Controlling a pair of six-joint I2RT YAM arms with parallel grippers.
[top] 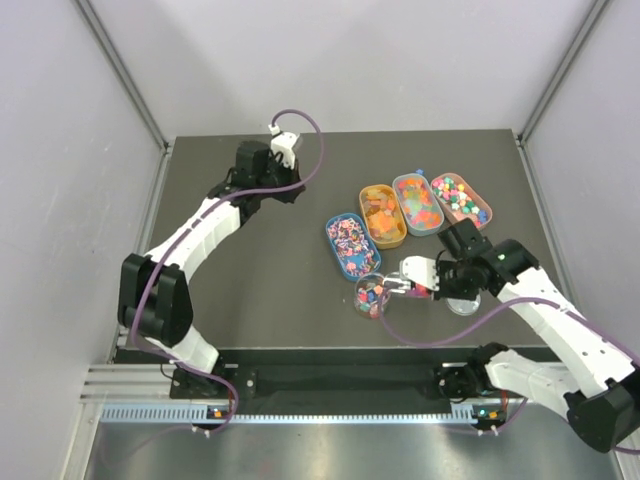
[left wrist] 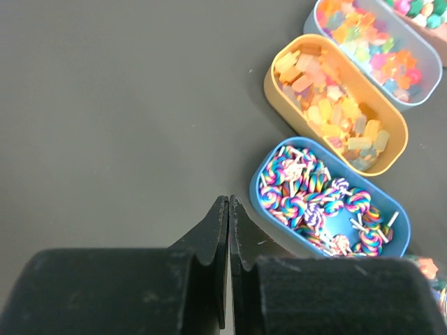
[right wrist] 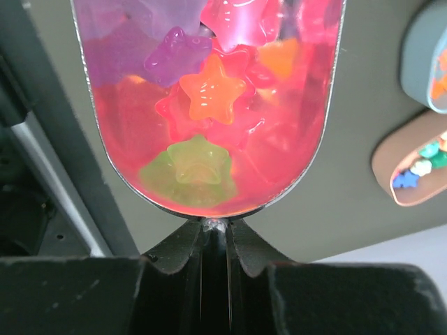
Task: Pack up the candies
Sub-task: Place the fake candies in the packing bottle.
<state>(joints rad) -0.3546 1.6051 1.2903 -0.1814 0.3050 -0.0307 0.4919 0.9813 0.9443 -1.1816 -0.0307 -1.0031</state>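
Observation:
My right gripper (top: pixel 421 284) is shut on the handle of a metal scoop (top: pixel 396 287), held over a small clear round container (top: pixel 371 297) with candies in it. In the right wrist view the scoop (right wrist: pixel 209 105) is full of translucent star-shaped candies (right wrist: pixel 207 93) in red, orange, green and purple, and the gripper (right wrist: pixel 215 230) pinches its handle. Four oval trays hold more candies: blue (top: pixel 350 246), yellow (top: pixel 383 215), grey-blue (top: pixel 418 203) and pink (top: pixel 461 198). My left gripper (top: pixel 293 192) is shut and empty, far left of the trays.
A clear round lid (top: pixel 463 303) lies on the table under my right arm. In the left wrist view the shut gripper (left wrist: pixel 229 202) hovers over bare table beside the blue tray (left wrist: pixel 260 197) and the yellow tray (left wrist: pixel 274 85). The table's front edge is close in front of the container.

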